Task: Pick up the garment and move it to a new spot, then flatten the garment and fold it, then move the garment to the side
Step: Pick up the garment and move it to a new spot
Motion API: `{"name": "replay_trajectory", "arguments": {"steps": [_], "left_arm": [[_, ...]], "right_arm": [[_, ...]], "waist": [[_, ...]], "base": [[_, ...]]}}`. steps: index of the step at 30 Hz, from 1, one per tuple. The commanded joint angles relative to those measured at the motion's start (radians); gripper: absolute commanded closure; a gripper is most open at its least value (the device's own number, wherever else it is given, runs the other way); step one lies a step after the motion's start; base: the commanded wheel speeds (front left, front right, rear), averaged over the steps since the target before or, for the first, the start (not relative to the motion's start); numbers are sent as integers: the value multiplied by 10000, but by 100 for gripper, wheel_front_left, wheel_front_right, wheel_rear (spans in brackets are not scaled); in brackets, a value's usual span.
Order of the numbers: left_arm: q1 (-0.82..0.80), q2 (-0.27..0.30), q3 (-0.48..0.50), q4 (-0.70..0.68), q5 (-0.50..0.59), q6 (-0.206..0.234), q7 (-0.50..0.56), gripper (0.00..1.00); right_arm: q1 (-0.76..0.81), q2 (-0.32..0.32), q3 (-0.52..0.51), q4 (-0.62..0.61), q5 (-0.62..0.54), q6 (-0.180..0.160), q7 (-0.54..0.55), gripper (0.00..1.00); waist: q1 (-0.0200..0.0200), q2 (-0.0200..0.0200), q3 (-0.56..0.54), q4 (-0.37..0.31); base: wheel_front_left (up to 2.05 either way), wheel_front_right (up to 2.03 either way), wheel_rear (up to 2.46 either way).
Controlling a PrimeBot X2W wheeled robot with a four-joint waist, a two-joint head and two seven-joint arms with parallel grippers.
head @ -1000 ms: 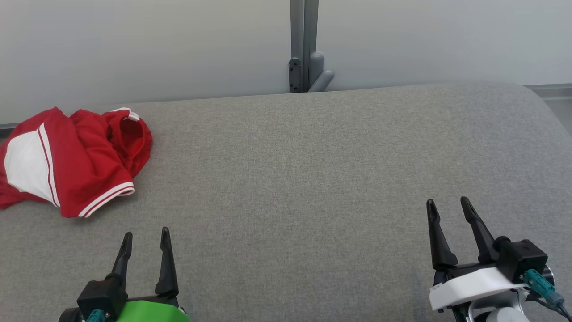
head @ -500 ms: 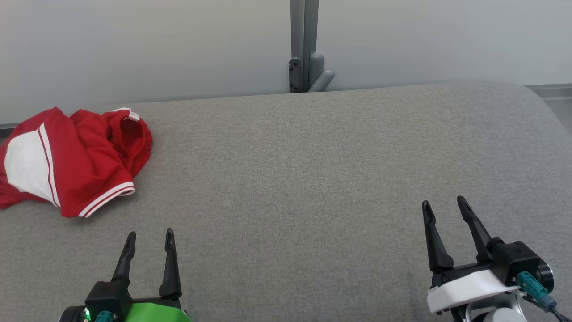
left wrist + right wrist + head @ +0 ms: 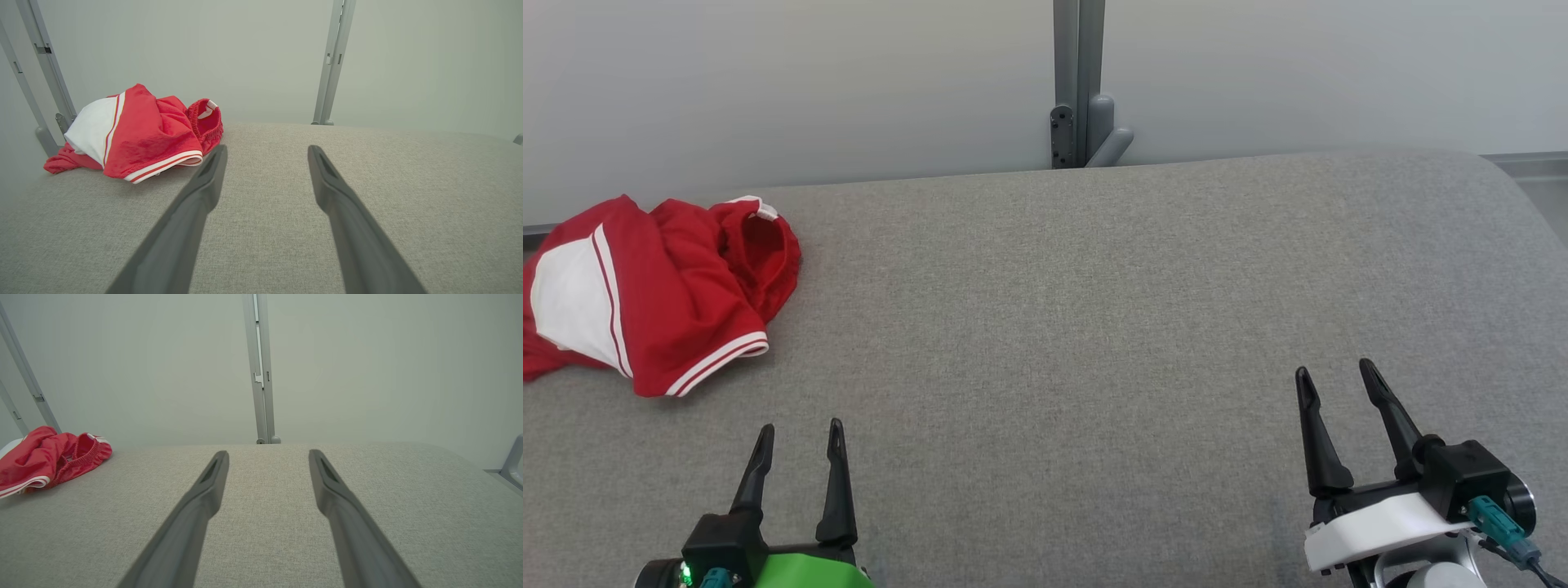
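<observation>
Garment (image 3: 678, 302), red cloth with white panels, lies crumpled at the far left edge of the grey worktop (image 3: 1094, 327), apart from both claws. Left claw (image 3: 800, 426) and right claw (image 3: 1334, 367) hover spread wide, empty. A shallow pinch could snag one layer and drag cloth over the edge. Left wrist view reveals the heap's height; head view flattens it.

No writing, number or brand can be read anywhere; the small white patch (image 3: 209, 109) at the waistband of the red garment (image 3: 678, 302), ahead and left of the left end effector (image 3: 799, 429), is too small to make out.
</observation>
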Motion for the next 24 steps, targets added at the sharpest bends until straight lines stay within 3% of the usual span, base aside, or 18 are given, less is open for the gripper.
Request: {"name": "replay_trajectory", "arguments": {"steps": [1,14,24], "left_arm": [[51,66,4,11,27,41,-35,0],[-68,66,-41,27,77,68,-35,0],[-100,61,31,68,235,80,-23,0]], "right_arm": [[44,-45,-22,22,10,1,-31,0],[135,-42,-188,-31,15,1,-31,0],[226,-39,-298,-90,135,1,-31,0]], "waist": [[0,22,0,2],[0,22,5,259],[0,22,-37,2035]], "base": [[0,0,0],[0,0,0],[0,0,0]]}}
